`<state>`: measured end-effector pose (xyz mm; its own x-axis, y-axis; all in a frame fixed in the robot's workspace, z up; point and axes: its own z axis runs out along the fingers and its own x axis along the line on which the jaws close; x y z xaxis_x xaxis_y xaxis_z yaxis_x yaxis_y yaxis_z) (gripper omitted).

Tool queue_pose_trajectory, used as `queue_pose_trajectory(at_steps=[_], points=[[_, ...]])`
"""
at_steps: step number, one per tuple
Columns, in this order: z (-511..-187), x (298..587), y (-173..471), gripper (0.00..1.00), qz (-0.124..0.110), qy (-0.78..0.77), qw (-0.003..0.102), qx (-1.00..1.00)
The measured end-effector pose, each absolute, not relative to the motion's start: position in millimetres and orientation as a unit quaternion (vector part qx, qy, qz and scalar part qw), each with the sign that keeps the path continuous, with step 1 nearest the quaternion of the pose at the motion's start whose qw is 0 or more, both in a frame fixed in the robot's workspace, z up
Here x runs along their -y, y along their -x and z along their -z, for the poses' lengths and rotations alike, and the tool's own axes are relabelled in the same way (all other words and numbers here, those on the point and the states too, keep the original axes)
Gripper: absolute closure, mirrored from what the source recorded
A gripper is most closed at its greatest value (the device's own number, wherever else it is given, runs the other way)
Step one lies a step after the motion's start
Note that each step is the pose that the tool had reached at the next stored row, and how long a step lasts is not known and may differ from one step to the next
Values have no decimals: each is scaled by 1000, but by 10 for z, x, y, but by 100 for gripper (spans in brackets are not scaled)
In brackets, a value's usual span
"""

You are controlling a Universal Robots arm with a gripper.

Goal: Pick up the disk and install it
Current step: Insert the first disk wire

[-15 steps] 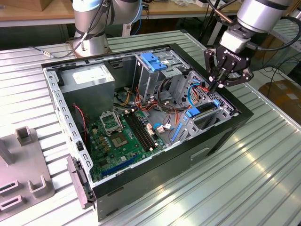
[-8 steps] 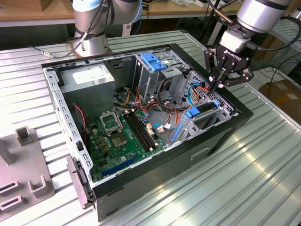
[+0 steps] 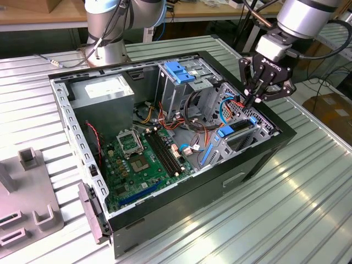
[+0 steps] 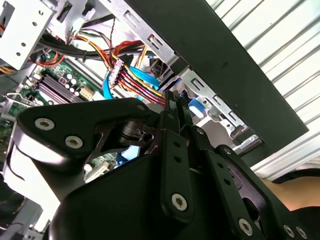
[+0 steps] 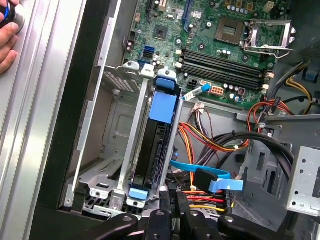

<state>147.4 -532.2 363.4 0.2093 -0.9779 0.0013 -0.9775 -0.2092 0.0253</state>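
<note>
Judged late in installing, with the hand (image 3: pixel 256 102) pinched narrow, most likely on something thin, just above the disk (image 5: pixel 155 145), seated on edge in the drive cage (image 5: pixel 112 120) by the case (image 3: pixel 264 165) wall, any next move needing gentle pressure clear of cables (image 5: pixel 210 142).

Disk (image 5: pixel 156 145) in the drive bay (image 5: pixel 112 125) of the case (image 3: pixel 258 165), claw (image 3: pixel 257 100) just above

Just ahead of the gripper (image 5: pixel 176 206), the disk (image 5: pixel 155 145) is largely hidden between bay rails (image 5: pixel 132 145); a person's hand (image 5: pixel 7 39) is cut off.
</note>
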Motion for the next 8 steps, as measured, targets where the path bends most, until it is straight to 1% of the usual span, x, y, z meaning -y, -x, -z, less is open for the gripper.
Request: queue_pose_trajectory(at_steps=[8], points=[[-3608,5322,-1473,84,8,-738,10,674]])
